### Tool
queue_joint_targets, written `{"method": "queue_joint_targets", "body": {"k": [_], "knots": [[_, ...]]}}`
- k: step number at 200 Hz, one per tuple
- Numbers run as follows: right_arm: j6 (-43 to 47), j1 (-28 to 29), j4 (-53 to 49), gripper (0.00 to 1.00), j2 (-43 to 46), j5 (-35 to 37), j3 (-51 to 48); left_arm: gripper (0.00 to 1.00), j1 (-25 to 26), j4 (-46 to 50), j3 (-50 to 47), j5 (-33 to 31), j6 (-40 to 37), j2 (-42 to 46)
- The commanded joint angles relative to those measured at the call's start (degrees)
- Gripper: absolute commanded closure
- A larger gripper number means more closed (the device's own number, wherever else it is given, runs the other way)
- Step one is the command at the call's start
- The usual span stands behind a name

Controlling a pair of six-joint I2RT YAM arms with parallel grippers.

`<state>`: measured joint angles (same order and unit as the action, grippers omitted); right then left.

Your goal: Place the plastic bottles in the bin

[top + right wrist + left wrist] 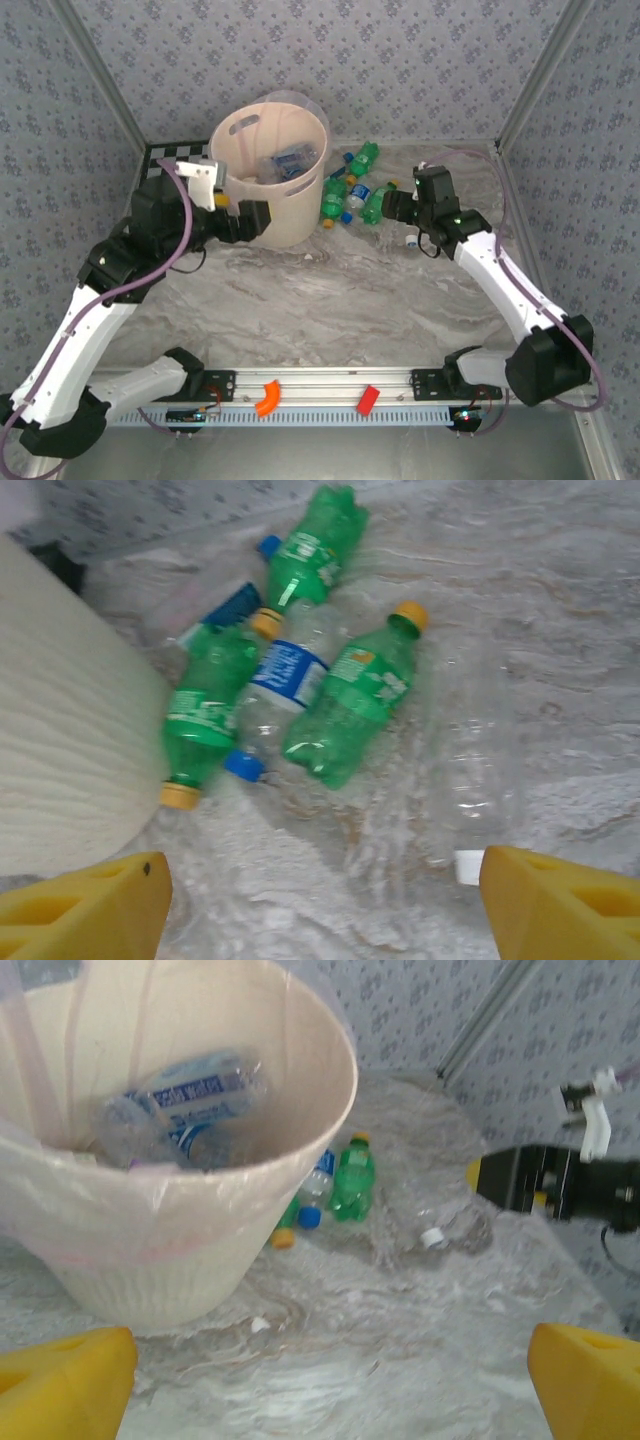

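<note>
Step in hand: pick-up of the next bottle. The right gripper [320, 905] hovers over the plastic bottles [350, 705] lying on the surface [560, 630] just beside the bin [60, 760]. Its jaws stand apart and grip nothing. The left gripper [325, 1380] faces the bin wall, jaws wide apart and empty. Some bottles already lie inside the bin. Next move, as judged: descend, centre the jaws across one bottle body, perhaps the clear bottle [472, 770], then close.

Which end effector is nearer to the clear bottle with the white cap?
Right. The right end effector is close by the clear bottle; the left end effector is beside the bin, with the bottle farther ahead of it.
</note>
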<state>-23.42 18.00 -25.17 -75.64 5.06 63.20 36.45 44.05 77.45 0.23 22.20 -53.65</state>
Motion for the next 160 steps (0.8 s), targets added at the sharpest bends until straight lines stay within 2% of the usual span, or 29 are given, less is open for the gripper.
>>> {"method": "queue_joint_targets", "body": {"k": [1,29,90,160], "knots": [[-0.26,-2.22,-1.65,0.30,-3.49,-1.25,1.71,0.00,1.30,0.25,-2.16,-2.50,-3.03,2.58],[-0.40,-4.42,-0.60,0.31,-8.13,-1.39,0.86,0.00,1.61,0.11,-4.37,-2.67,-3.11,4.30],[-0.36,-7.91,1.30,0.23,-15.85,-1.24,1.01,0.00,1.62,1.00,-4.79,-4.08,-2.65,4.18],[-0.51,-8.33,5.55,0.23,-17.58,-1.66,-4.06,0.00,1.63,1.71,-4.27,-5.24,-2.25,2.51]]}}
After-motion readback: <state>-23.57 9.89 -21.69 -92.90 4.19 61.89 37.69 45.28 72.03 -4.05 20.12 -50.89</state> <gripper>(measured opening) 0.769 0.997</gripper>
